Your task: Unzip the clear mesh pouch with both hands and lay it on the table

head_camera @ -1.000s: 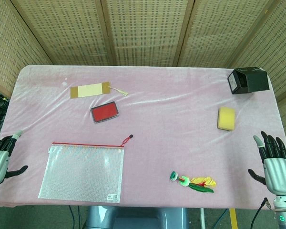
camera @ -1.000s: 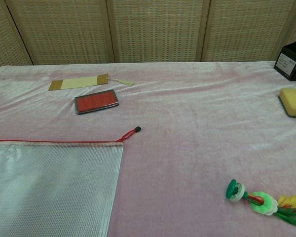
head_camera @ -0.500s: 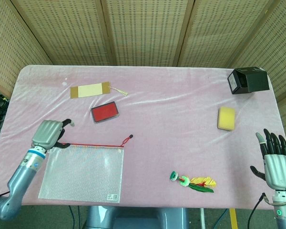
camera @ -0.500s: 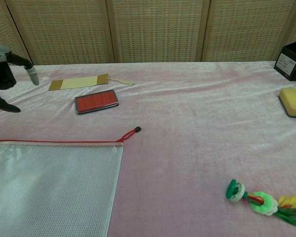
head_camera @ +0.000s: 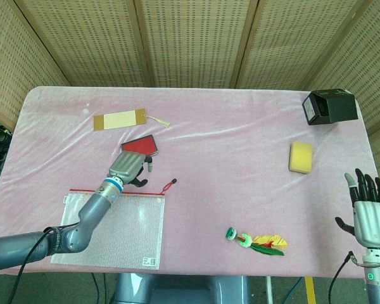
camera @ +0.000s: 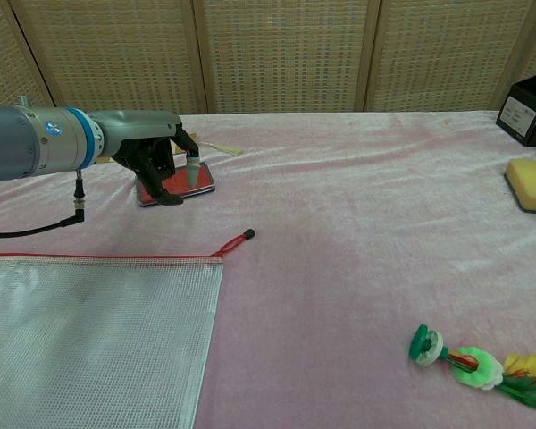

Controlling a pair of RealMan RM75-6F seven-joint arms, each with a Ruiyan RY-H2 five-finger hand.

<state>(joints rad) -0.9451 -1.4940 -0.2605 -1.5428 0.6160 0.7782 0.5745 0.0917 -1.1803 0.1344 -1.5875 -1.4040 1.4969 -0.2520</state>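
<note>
The clear mesh pouch (head_camera: 109, 227) (camera: 94, 340) lies flat at the front left of the pink table, its red zipper (camera: 107, 257) closed along the top edge. The red pull tab (head_camera: 170, 185) (camera: 238, 239) sticks out past the pouch's right corner. My left hand (head_camera: 129, 166) (camera: 161, 158) hovers just beyond the zipper, left of the pull, fingers apart and holding nothing. My right hand (head_camera: 369, 210) stays off the table's front right corner, fingers spread, empty; the chest view does not show it.
A red stamp pad (head_camera: 143, 145) (camera: 174, 185) lies partly behind my left hand. Beyond it is a tan bookmark (head_camera: 120, 119). A yellow sponge (head_camera: 301, 156) and black box (head_camera: 329, 106) sit at the right. A green, yellow and red toy (head_camera: 256, 241) lies front centre.
My left arm has swung in from the table's left edge, rightward along the pouch's zipper to near the pull tab. My right hand has sunk slightly. The pouch has not moved.
</note>
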